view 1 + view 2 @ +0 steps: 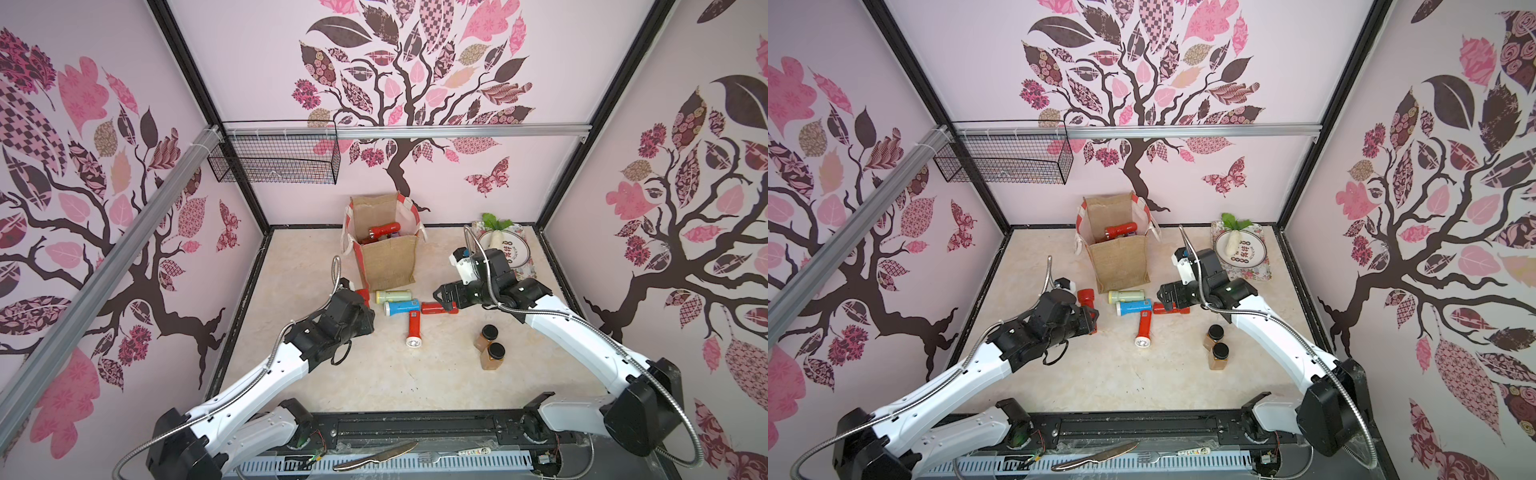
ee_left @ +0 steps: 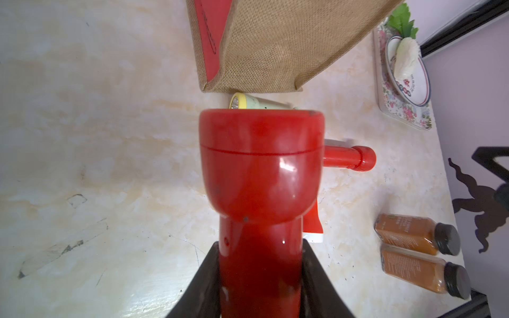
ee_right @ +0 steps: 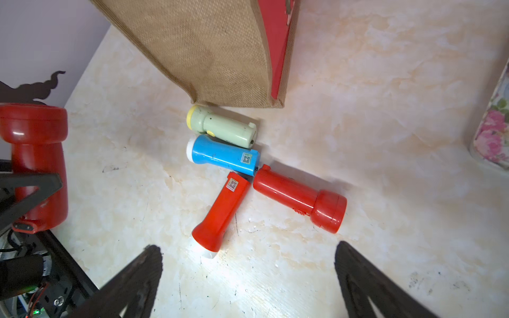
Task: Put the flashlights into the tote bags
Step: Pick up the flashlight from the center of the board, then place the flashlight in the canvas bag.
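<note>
Left of the tan burlap tote bag [image 1: 388,262], my left gripper [image 2: 260,256] is clamped on a big-headed red plastic flashlight [image 2: 260,165]. My right gripper [image 3: 248,247] hangs spread wide, empty, over a pale green flashlight [image 3: 223,129], a blue flashlight [image 3: 224,155], a slim orange-red flashlight [image 3: 220,212] and a stubby red flashlight [image 3: 298,198] lying before the bag. Another red flashlight [image 1: 384,230] lies inside it.

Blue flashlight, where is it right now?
In both top views the blue flashlight lies centrally, just in front of the tote bag, right beside the pale green flashlight.
</note>
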`<state>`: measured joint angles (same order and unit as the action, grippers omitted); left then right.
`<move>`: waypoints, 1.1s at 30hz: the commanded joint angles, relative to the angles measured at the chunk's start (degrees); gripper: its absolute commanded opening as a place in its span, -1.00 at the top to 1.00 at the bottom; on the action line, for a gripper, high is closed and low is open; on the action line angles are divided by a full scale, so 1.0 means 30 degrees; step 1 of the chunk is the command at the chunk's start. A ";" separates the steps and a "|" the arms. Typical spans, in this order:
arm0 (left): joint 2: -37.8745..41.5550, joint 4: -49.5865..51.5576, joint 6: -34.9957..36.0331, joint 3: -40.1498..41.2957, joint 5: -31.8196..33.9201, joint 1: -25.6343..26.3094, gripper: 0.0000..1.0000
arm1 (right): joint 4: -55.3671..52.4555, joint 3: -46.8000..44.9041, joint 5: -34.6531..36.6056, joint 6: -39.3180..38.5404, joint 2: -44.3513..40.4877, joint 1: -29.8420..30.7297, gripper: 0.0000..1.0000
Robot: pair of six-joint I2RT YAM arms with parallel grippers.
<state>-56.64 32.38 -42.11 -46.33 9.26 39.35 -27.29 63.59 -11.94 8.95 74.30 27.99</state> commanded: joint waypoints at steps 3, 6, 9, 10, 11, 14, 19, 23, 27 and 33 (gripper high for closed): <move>0.0367 0.0631 0.2634 -0.3459 0.0147 -0.0203 1.00 | -0.0453 0.1545 -0.0927 0.0032 -0.0100 -0.0009 -0.99; -0.0214 0.0573 0.3376 -0.5151 -0.0676 -0.0614 1.00 | -0.0368 0.1933 -0.1533 -0.0132 -0.0122 0.0090 -1.00; -0.1086 0.0260 0.3852 -0.6778 -0.1626 -0.1346 1.00 | 0.0183 0.2124 -0.2103 -0.0624 -0.0484 0.0422 -1.00; -0.1461 0.0209 0.3970 -0.7399 -0.1933 -0.1654 1.00 | 0.0557 0.2038 -0.2385 -0.0766 -0.0697 0.0600 -1.00; -0.1896 0.0114 0.4167 -0.8024 -0.2226 -0.1943 1.00 | 0.1014 0.1926 -0.2743 -0.0866 -0.0947 0.0722 -1.00; -0.3279 0.0050 0.4825 -0.9925 -0.2737 -0.2540 1.00 | 0.2718 0.1298 -0.3808 -0.0815 -0.1779 0.1014 -0.99; -0.5853 -0.0296 0.5622 -1.2656 -0.3380 -0.3208 1.00 | 0.4916 0.0517 -0.5013 -0.0897 -0.2839 0.1596 -1.00; -0.7929 -0.0800 0.5456 -1.4626 -0.4198 -0.3977 1.00 | 0.5855 0.0053 -0.5480 -0.0962 -0.3472 0.1716 -1.00; -1.0003 -0.1410 0.5483 -1.6370 -0.4830 -0.4652 1.00 | 0.6135 0.0039 -0.5536 -0.1021 -0.3619 0.1738 -0.99; -1.3321 -0.1676 0.5705 -1.9038 -0.5033 -0.5709 1.00 | 0.6093 0.0309 -0.5607 -0.1064 -0.3242 0.1716 -1.00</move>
<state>-94.37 29.98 -26.20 -98.17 -4.84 23.59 -10.46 63.13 -27.79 7.05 64.47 32.99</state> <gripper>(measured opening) 0.374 0.997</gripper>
